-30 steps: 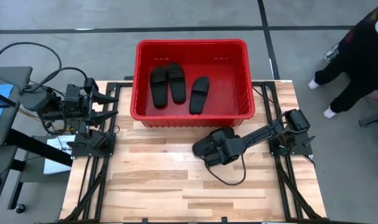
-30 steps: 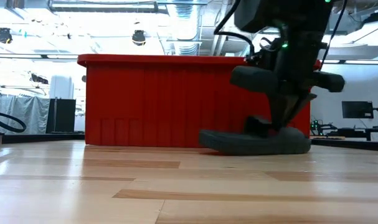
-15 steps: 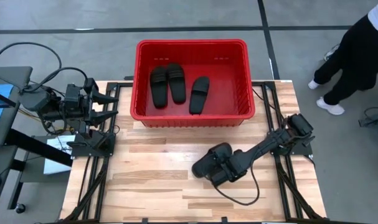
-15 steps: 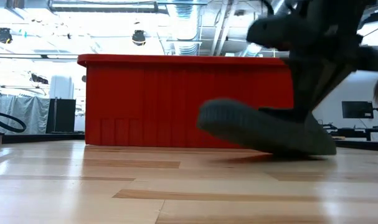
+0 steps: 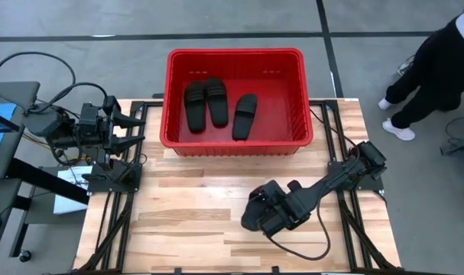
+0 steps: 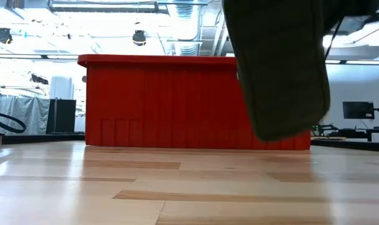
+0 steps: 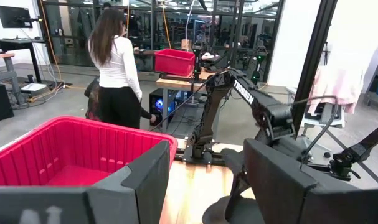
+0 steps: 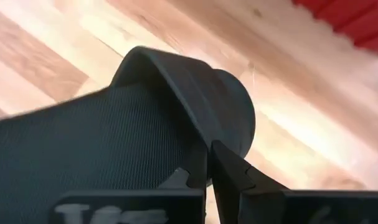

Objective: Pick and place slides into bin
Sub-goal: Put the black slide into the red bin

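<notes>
Right gripper was out over the bare wood of the bench, near its front-right part, well short of the red bin. Its fingers were pinched nearly together on the strap edge of the fourth slide; the wrist view showed the strap caught between the finger tips, sole filling most of the shot. In the low view that slide hung clear above the bench surface, toe end down, tilted steeply, blocking the right part of the bin wall behind it.

Three slides lay flat inside the bin: two side by side on the left, the third apart to the right of them, angled. The bin sat at the far edge of the bench, between the two arm mounts.

Left gripper was parked at the left edge of the bench, beside the bin's left wall, not over anything. Its fingers stood well apart with nothing between them, seen from its own wrist view, with the bin rim just ahead and the right arm farther across.

A person in dark trousers and white shoes stood on the floor off the far-right corner, clear of the bench. The left wrist view showed the same person with their back turned, in a white top, beyond the bench by another red bin.
</notes>
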Tool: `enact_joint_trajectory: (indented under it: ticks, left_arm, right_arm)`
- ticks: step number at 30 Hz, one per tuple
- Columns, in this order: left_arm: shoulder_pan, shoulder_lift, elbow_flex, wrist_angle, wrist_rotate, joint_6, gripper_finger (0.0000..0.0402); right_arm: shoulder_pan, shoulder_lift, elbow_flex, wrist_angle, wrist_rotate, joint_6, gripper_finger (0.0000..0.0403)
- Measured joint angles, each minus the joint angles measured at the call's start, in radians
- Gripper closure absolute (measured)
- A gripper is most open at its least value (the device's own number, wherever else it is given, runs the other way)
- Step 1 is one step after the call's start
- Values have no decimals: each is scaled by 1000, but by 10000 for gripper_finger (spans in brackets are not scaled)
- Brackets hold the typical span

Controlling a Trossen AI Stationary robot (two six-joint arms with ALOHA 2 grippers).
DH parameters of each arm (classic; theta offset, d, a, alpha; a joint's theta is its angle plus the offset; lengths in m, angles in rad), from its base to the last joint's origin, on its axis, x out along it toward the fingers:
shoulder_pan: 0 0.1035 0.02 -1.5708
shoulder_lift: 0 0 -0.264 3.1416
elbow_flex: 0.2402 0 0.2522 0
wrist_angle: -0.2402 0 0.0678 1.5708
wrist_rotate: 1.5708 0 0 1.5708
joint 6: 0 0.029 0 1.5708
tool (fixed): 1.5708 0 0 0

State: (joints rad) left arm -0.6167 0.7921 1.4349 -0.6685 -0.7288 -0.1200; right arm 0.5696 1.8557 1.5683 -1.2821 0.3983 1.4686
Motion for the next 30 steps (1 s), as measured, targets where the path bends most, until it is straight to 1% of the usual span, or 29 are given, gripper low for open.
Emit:
enact_joint_trajectory:
  ticks: [13,24,30]
  left_arm:
    - [0,0,0,0,0,-12,205]
    - [0,0,0,0,0,-26,205]
    - [0,0,0,0,0,-26,205]
  right_arm:
    - [-21,0,321,-198,146,-243,403]
    - [-74,-1,575,-262,233,-510,403]
    - [-127,-2,699,-291,278,-656,403]
